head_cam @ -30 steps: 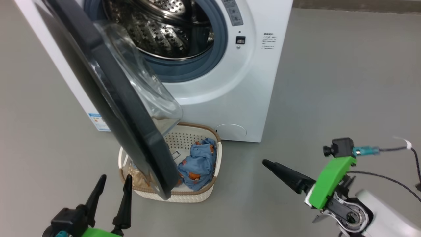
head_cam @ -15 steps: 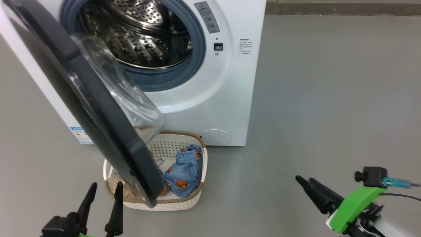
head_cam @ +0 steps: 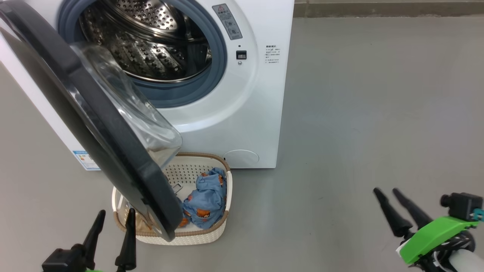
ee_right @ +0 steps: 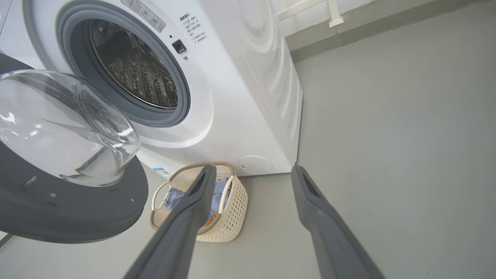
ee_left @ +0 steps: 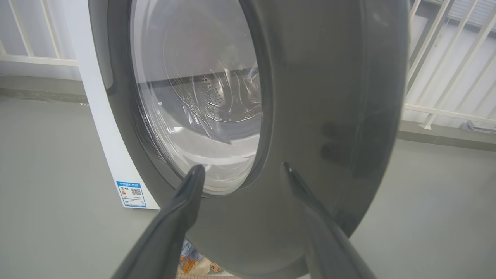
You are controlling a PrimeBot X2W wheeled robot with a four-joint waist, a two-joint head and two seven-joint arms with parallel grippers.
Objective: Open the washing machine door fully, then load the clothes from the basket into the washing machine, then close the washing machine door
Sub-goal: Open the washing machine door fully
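Before the washer [head_cam: 242,113], the door [head_cam: 124,166] stands swung out over the basket [head_cam: 196,238] holding the clothes [head_cam: 206,198], while left gripper [head_cam: 116,211] and right gripper [head_cam: 385,190] hover on the near side, both spread wide and empty.

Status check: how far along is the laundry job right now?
Done: washing machine door swung out, overhanging the basket; perhaps not fully. In hand: nothing; left gripper and right gripper are open and empty. Left: clothes lie in the basket, drum looks empty, door to close.
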